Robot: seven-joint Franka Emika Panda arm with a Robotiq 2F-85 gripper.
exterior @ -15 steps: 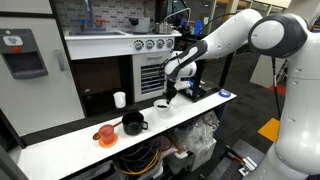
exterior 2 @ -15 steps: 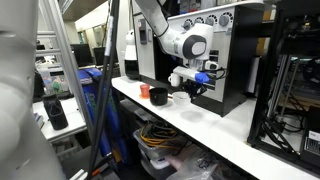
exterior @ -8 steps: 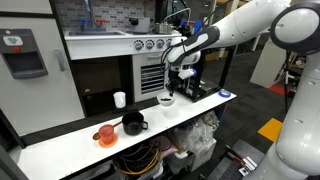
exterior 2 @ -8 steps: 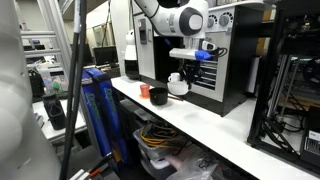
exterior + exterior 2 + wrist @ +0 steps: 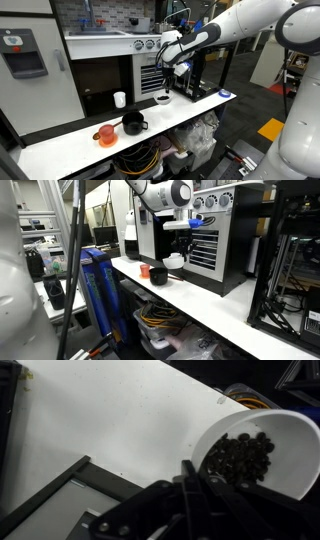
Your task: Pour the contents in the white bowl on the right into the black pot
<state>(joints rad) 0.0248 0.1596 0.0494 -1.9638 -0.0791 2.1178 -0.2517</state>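
My gripper [image 5: 166,86] is shut on the rim of the white bowl [image 5: 162,99] and holds it a little above the white table [image 5: 70,143], in front of the oven. It also shows in an exterior view [image 5: 177,250] with the bowl [image 5: 175,261] below it. In the wrist view my fingers [image 5: 197,472] pinch the bowl's edge [image 5: 285,430]; it holds dark, bean-like pieces [image 5: 240,456]. The black pot [image 5: 133,123] with its short handle stands on the table, apart from the bowl, beside the orange cup [image 5: 107,134]. Both show in an exterior view: pot [image 5: 158,276], cup [image 5: 145,271].
A small white cup [image 5: 119,99] stands at the table's back behind the black pot [image 5: 150,60]. Cables and bags lie under the table [image 5: 150,160]. The wrist view shows yellow cables [image 5: 250,400] past the table's edge.
My gripper has lifted the white bowl off the table and carried it up and slightly toward the pot. The pot and the orange cup have not moved.
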